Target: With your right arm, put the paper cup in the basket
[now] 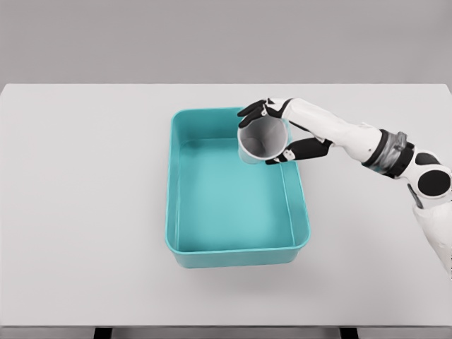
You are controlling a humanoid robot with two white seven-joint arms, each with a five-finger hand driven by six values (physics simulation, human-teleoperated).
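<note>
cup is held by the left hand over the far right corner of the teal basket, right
Not quite: the head view shows the right hand holding the cup, its arm coming in from the picture's right. The rest stands: the cup is over the far right corner of the teal basket. No left hand is in view.

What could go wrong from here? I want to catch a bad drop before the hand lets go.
1. The right hand holds the paper cup over the teal basket's far right corner, near the rim; released there, it might clip the wall and fall onto the table.
2. The cup is tilted, so it will likely land on its side and roll.
</note>
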